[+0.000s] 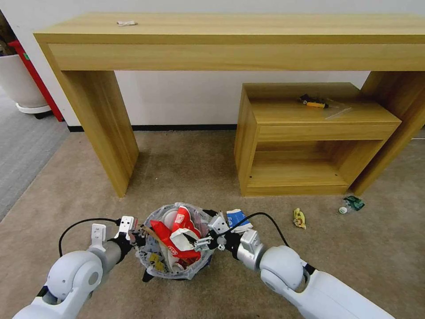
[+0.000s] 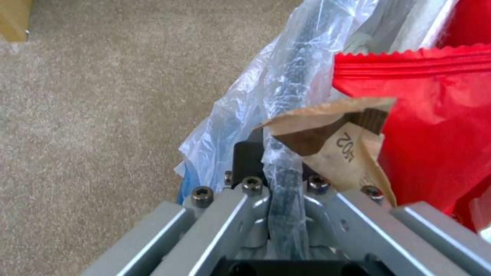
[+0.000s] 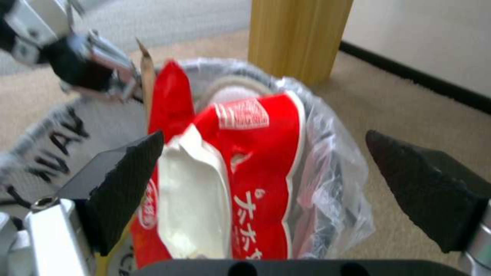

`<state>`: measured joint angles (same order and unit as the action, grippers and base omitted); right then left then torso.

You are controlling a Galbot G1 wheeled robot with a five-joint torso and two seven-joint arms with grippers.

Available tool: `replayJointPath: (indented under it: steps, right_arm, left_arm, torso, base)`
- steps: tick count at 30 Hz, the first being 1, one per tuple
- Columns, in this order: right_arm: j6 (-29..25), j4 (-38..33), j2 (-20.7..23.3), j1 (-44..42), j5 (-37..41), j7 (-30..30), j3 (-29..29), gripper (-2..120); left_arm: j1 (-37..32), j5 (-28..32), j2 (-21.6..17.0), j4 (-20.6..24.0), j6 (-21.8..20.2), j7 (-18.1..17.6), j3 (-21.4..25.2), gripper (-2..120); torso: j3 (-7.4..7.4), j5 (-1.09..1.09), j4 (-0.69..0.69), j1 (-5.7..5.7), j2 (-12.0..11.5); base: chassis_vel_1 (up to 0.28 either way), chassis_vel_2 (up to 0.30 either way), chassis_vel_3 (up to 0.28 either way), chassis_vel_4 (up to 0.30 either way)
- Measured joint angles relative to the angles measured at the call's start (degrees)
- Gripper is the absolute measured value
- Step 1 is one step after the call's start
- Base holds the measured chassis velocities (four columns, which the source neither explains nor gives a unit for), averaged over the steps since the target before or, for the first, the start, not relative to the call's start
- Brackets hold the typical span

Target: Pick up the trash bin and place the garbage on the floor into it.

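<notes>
Trash bin sits on carpet between your arms, heaped with light, crushable litter. Left end effector clenched on its slippery bag-lined rim; grip the stiff rim, not film. Right end effector released over the red-white cup.

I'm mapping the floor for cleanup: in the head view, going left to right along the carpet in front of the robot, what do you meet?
Left gripper → trash bin → right gripper → blue-white carton → yellow wrapper → green bottle.
</notes>
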<state>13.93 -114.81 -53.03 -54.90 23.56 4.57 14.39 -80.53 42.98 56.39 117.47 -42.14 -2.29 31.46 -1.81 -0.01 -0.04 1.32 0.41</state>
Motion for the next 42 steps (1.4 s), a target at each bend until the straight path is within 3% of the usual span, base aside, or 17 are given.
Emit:
replayJointPath:
  steps: [10,17,18,21,24,25,27,36,42]
  right_arm:
    - [-1.1,-4.1,0.2,-2.9,3.4,-4.1,-4.6,100]
    - [-3.7,0.4,-1.9,-11.6,3.2,-4.1,-19.1,100]
    - [-3.7,0.4,-1.9,-11.6,3.2,-4.1,-19.1,100]
    - [-4.7,2.3,-2.9,-17.3,2.5,-2.1,-27.5,100]
    - [-5.2,2.8,-3.3,-19.2,2.2,-1.8,-29.9,100]
    - [-6.5,3.8,-4.5,-22.7,1.5,-1.3,-34.3,100]
    - [-8.0,4.6,-6.0,-25.2,0.4,-0.6,-37.4,100]
    - [-12.4,5.2,-12.1,-32.5,-2.3,2.2,-46.4,100]
    - [-14.2,5.4,-13.0,-34.3,-2.2,3.0,-48.6,100]
  left_arm:
    - [-0.8,-0.1,1.1,-0.9,0.0,-0.1,2.0,0]
    - [-2.3,-2.0,2.0,-2.0,0.0,1.8,4.7,0]
    - [-2.3,-2.0,2.0,-2.0,0.0,1.8,4.7,0]
    - [-2.6,-3.0,1.9,-2.8,0.0,3.1,6.4,0]
    - [-2.7,-3.4,1.9,-3.1,0.0,3.7,6.8,0]
    - [-3.3,-4.1,1.8,-3.6,0.0,4.4,7.4,0]
    - [-3.7,-4.5,1.8,-3.8,0.0,4.8,7.8,0]
    - [-3.9,-5.9,2.0,-4.5,0.0,6.1,9.2,0]
    - [-3.4,-6.2,1.9,-5.2,0.0,6.5,9.4,0]
  torso:
    - [0.00,0.00,0.00,0.00,0.0]
    - [0.00,0.00,0.01,0.00,0.0]
    - [0.00,0.00,0.01,0.00,0.0]
    - [0.00,0.01,0.00,0.00,0.0]
    - [0.00,0.00,-0.01,0.00,0.0]
    - [0.00,0.00,-0.01,0.01,0.0]
    - [0.00,0.00,0.00,0.00,0.0]
    - [0.01,0.00,0.00,0.00,0.0]
    - [0.00,0.00,0.00,0.00,0.0]
  base:
    - [0.000,0.000,0.000,0.000]
    - [0.000,0.000,0.000,0.000]
    - [0.000,0.000,0.000,0.000]
    - [0.000,0.000,0.000,0.000]
    - [0.000,0.000,0.000,0.000]
    - [0.000,0.000,0.000,0.000]
    - [0.000,0.000,0.000,0.000]
    - [0.000,0.000,0.000,0.000]
    - [0.000,0.000,0.000,0.000]
